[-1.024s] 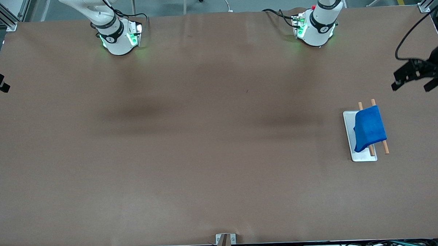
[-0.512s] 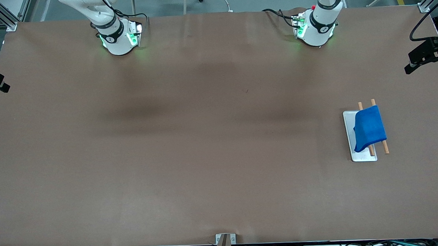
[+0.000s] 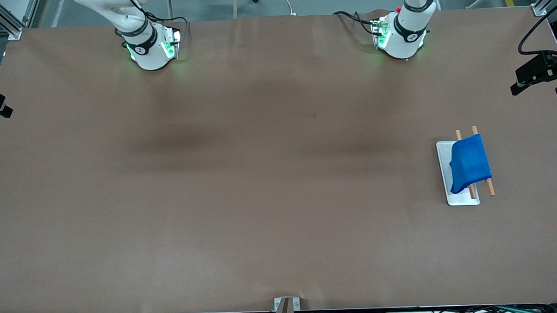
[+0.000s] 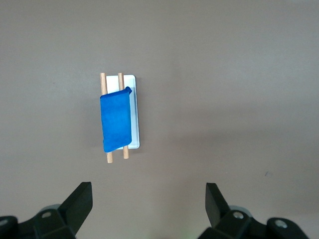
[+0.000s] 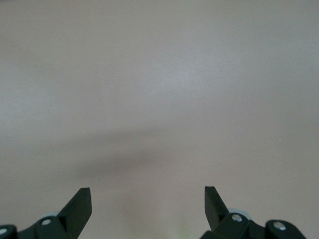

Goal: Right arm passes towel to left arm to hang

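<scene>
Towel [image 3: 469, 163] is covering the middle of both rack rods [image 3: 490, 186]. Left gripper [image 3: 540, 75] is running off the frame edge; right gripper [image 5: 148, 204] is showing fingertips only.

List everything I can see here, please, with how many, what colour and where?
towel: one, bright blue, draped over the rods, toward the left arm's end of the table.
rods: two, wooden, side by side above the base plate.
base plate: one, white, flat on the table under the rods.
table: one, brown.
left gripper: one, black, open, up in the air at the left arm's end of the table.
right gripper: one, black, open, over bare table.
</scene>
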